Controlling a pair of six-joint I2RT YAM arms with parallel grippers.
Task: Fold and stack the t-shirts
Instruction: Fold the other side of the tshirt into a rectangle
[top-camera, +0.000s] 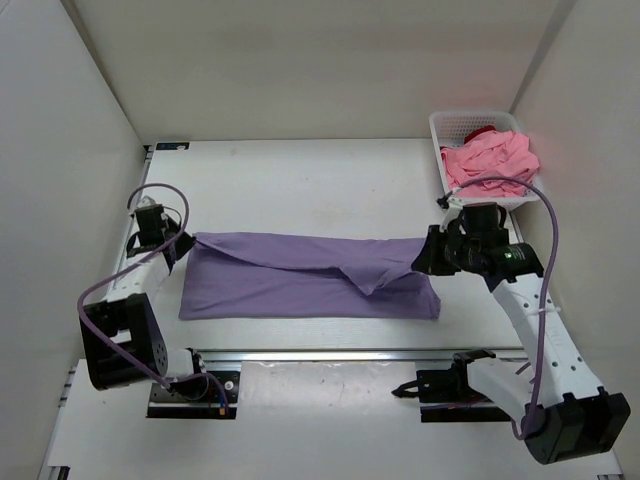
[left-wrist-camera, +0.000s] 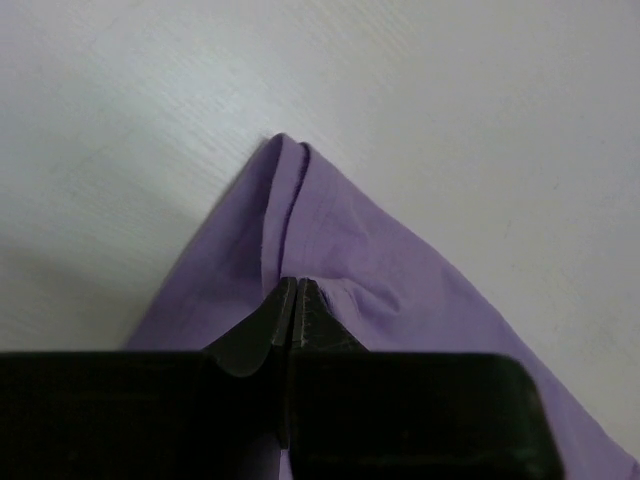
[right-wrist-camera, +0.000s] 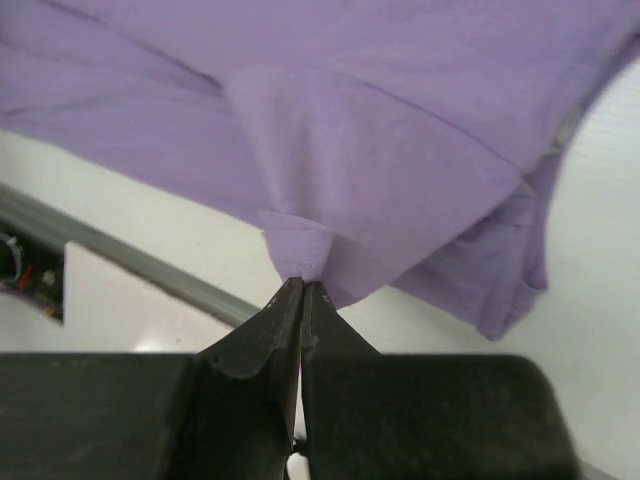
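We have the lavender t-shirt (top-camera: 300, 285) lying as a long band across the middle of the tabletop (top-camera: 300, 180), reaching from the left arm to the right arm. The left tool (left-wrist-camera: 292, 303) is closed to a sliver on the shirt's far left corner, pinching a doubled edge that sits low on the surface. The right tool (right-wrist-camera: 301, 293) is fully closed on a small tuck of fabric at the far right end. There the cloth looks raised off the tabletop, with a flap drooping back onto the band below. The pink t-shirt (top-camera: 490, 160) is heaped in the basket (top-camera: 447, 125) at the far right corner, and a bit of the dark red t-shirt (top-camera: 482, 131) shows just behind it.

We judge the lavender shirt to be light and entirely limp. It has no stiffness of its own, so it sags wherever it is not held and takes whatever shape the two grips give it. Both ends need to travel together with gentle tension, or the span between them will wrinkle or fall out of line. A thin knit like this can slip out of a small pinch, and its stacked layers can part. We think the best holds are at corners and hems, where the seam gives the tools something thicker to bite.
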